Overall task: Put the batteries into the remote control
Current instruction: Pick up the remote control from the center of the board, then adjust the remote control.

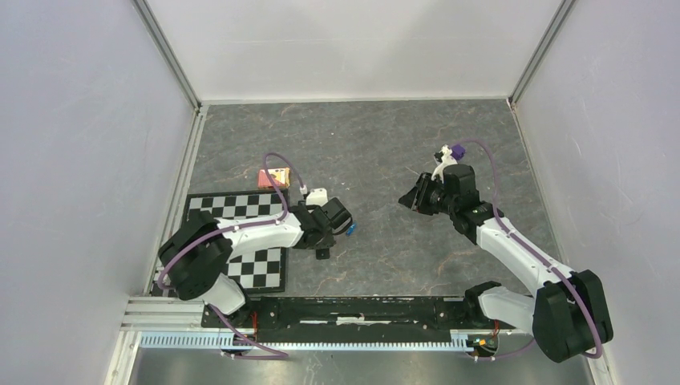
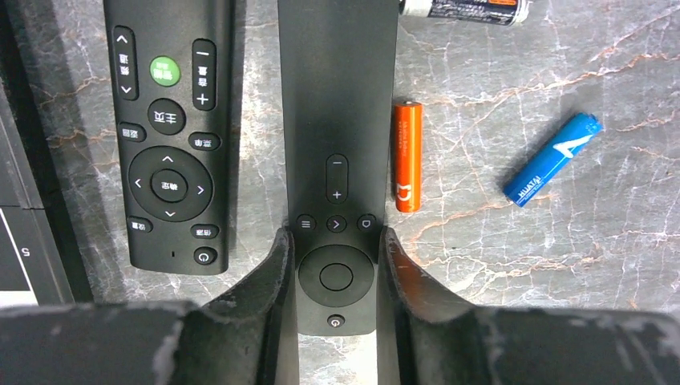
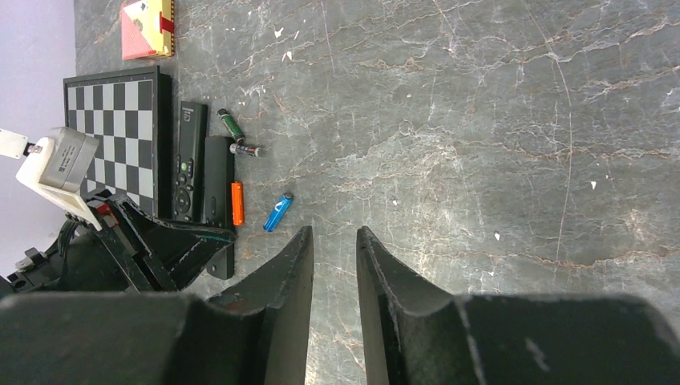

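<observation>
While the left arm [image 1: 257, 233] lies low across the chessboard [image 1: 265, 273] in the lower left of the top view, its wrist bent down toward the table [image 1: 385, 144], the right arm [image 1: 513, 249] stretches from the lower right up toward the middle, with the right gripper [image 1: 415, 196] raised and pointing toward the left of the frame; the left wrist view shows what that arm hides from above: the left gripper [image 2: 335, 234] straddles the lower end of the remote control [image 2: 337, 104], which lies button side up, and its fingers [image 2: 273, 273] press against the two long edges, pinching it; the orange battery [image 2: 407, 156] lies just right of the remote, parallel to it, and the blue battery [image 2: 553, 159] lies further right, tilted and apart; a second remote [image 2: 168, 136] with a green button lies alongside on the left; a dark battery [image 2: 465, 8] is cut off at the top edge; the right wrist view shows the right gripper's fingers a narrow gap apart, holding nothing, above bare table; at its left it also takes in a green battery [image 3: 231, 126] above the remotes and a red and yellow box [image 3: 148, 28] in the upper left corner.
</observation>
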